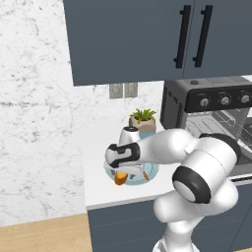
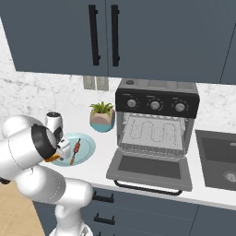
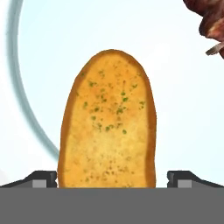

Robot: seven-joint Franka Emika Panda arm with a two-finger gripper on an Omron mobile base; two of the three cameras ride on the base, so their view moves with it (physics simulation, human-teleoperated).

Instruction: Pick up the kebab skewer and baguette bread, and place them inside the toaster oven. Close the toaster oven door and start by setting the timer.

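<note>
Baguette bread (image 3: pixel 107 124) lies between my tool's (image 3: pixel 112 178) spread-wide fingers on the plate (image 3: pixel 175 109), not gripped. Kebab skewer (image 3: pixel 209 24) sits just beyond it; I read no writing anywhere.

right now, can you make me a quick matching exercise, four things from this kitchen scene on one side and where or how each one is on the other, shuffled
Things:
1. baguette bread
2. kebab skewer
3. toaster oven door
4. potted plant

Places or states:
A. dropped open, lying flat toward the counter edge
B. on the counter between the plate and the toaster oven
C. between the two fingertips of the open gripper
D. lying on the plate beside the loaf, clear of the fingers

Pairs: 1-C, 2-D, 3-A, 4-B
</note>
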